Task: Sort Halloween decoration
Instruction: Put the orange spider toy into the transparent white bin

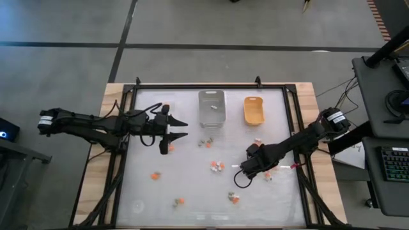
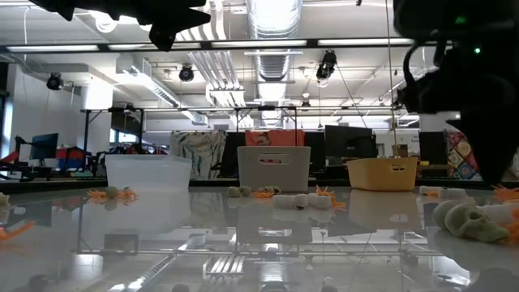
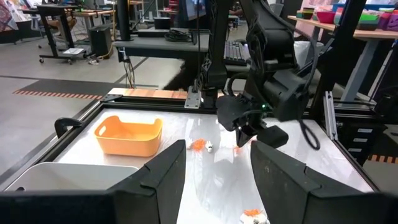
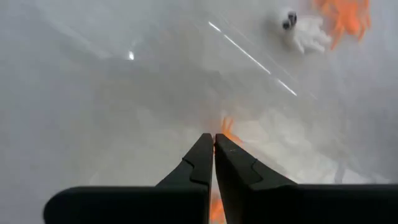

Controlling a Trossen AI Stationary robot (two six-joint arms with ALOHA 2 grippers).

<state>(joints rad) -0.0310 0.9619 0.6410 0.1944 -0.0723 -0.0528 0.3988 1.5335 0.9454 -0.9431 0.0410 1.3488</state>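
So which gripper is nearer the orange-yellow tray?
Right. The right gripper is low over the table, diagonally in front of the orange-yellow tray; the left gripper hovers farther off, across the grey tray.

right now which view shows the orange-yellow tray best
The left wrist view: the orange-yellow tray shows large and at an angle, so its rim, side walls and inside are all visible. The high view gives only its small top outline. The low view shows just one side wall. The right wrist view misses it.

Grey tray (image 1: 211, 107) beside orange-yellow tray (image 1: 254, 110); possibly clear tray (image 2: 148, 172) leftward.
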